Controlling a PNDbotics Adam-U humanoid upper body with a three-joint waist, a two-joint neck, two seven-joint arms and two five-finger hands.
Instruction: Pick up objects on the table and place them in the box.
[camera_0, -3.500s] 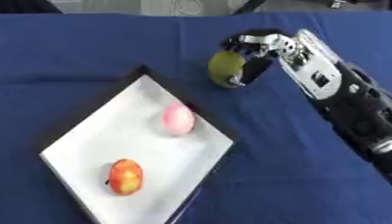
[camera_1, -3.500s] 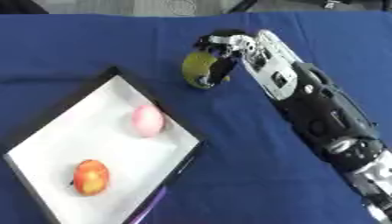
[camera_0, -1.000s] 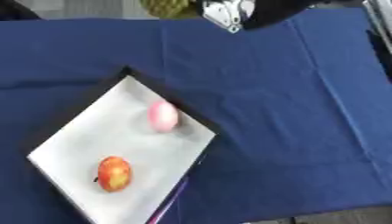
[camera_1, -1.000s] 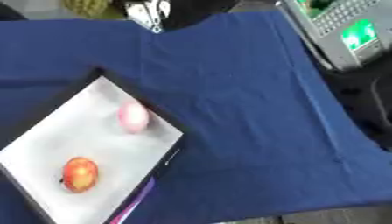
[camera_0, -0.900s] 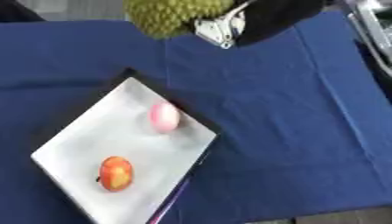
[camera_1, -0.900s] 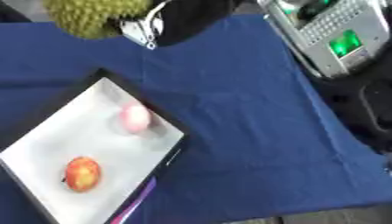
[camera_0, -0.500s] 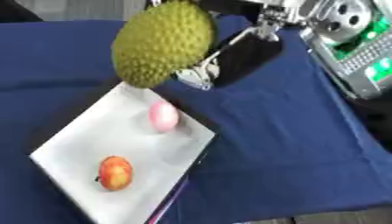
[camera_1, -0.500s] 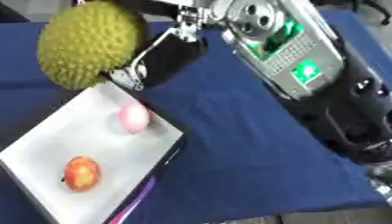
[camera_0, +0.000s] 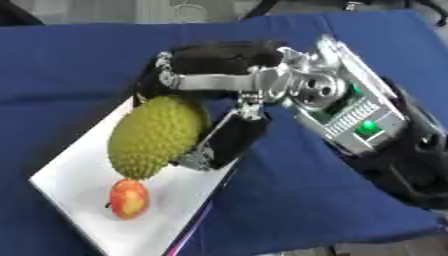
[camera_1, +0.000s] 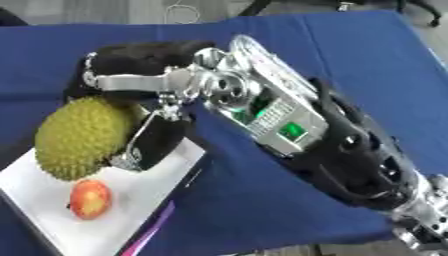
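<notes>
A large green spiky fruit (camera_0: 156, 137) hangs low over the white box (camera_0: 72, 176), covering its upper half. My right hand (camera_0: 220, 59) is shut on the fruit, with the fingers curled over its top and the thumb (camera_0: 229, 141) down its right side. A red-orange apple (camera_0: 129, 198) lies in the box just below the fruit. The pink object seen earlier in the box is hidden behind the fruit. My left hand shows in neither view.
My right forearm (camera_0: 352, 114), silver with a green light, crosses the blue tablecloth (camera_0: 289, 210) from the right and fills the middle. The box's dark and purple edge (camera_0: 198, 223) runs down toward the table's front. Grey floor shows beyond the far edge.
My right hand has carried the spiky fruit down and to the left, from the upper edge to just over the box. The pink object is now covered.
</notes>
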